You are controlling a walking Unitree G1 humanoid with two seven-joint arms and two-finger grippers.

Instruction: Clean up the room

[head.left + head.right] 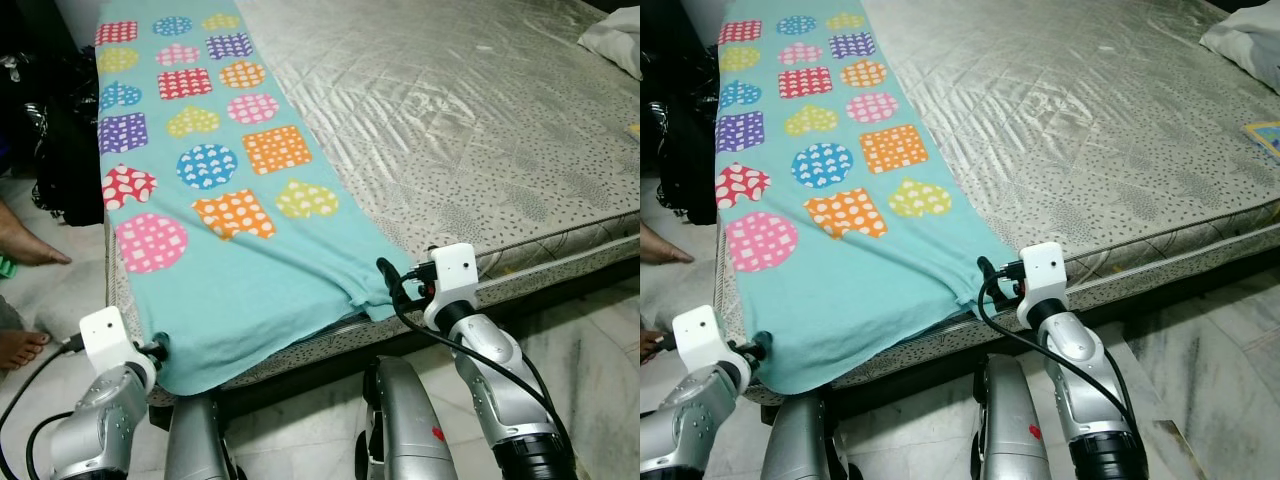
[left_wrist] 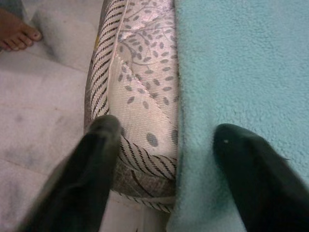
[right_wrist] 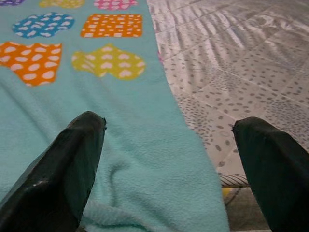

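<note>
Across the left half of the head views lies a turquoise fleece blanket printed with bright dotted hearts, circles and squares, spread lengthwise on the bed, its near hem draped over the mattress edge at lower centre. A white pillow sits at the upper right corner, and a person's bare foot rests on the pale floor at the left edge.

Both arms reach to that hem. The left pincer stands wide, one finger over the mattress corner and one over the blanket's edge, holding nothing. The right pincer is wide too, its fingers straddling the blanket's other near corner where teal meets the grey dotted mattress; it also holds nothing.

The step in hand looks like taking up the blanket's two near corners, probably to fold or straighten it. Next, each pincer likely needs to settle lower so a finger slips under the hem, then close on fleece alone, not the mattress piping. The left looks set slightly off the cloth and may need to shift toward the blanket first.
</note>
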